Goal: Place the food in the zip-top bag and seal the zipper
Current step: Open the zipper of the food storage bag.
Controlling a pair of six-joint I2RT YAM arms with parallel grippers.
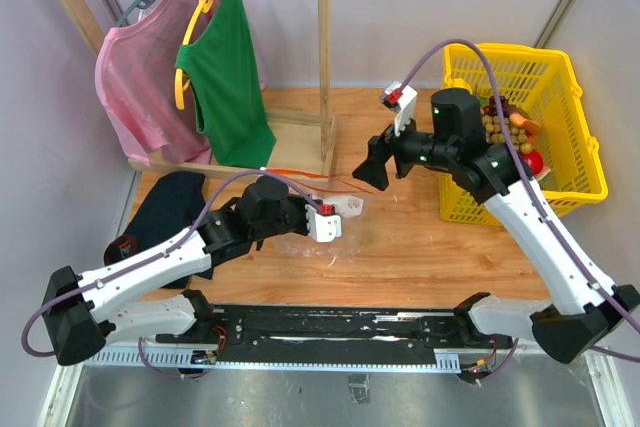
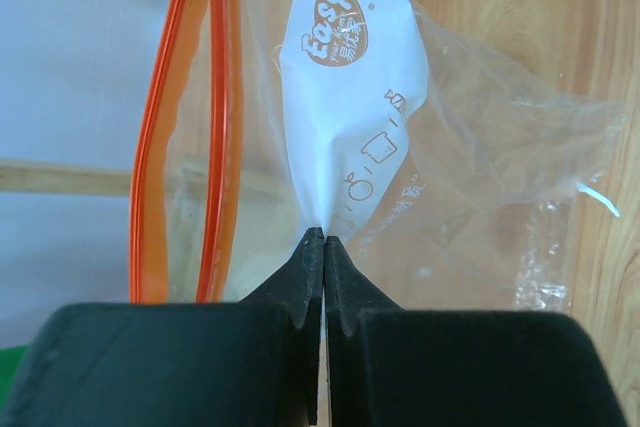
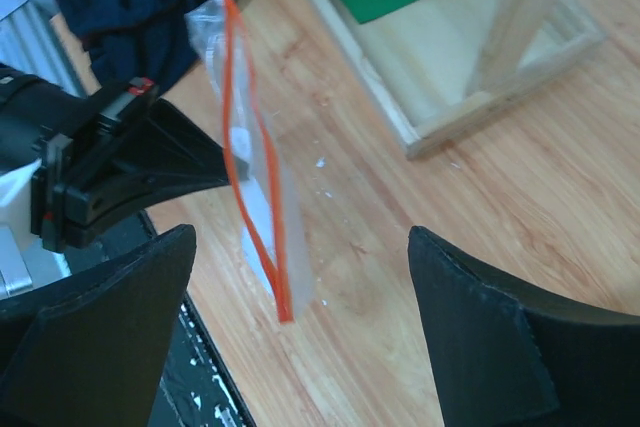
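left gripper [image 2: 322, 237] is clamped on the zip-top bag [image 2: 480, 127] at its white label [image 2: 340, 97], bag raised on edge, zipper [image 2: 150, 197] strips parted. right gripper [image 3: 300, 247], jaws spread and empty, hangs near that edge over bare table [image 1: 420, 257]. the food [image 1: 528, 142] sits in the yellow basket [image 1: 590, 182], well apart.

**One legible word: "Easy"**

The white label [image 2: 355, 117] on the zip-top bag [image 2: 500, 137] carries a brown oval logo [image 2: 335, 37] reading "Easy" in white. The smaller characters beside it are too fine to read. No other text is legible.
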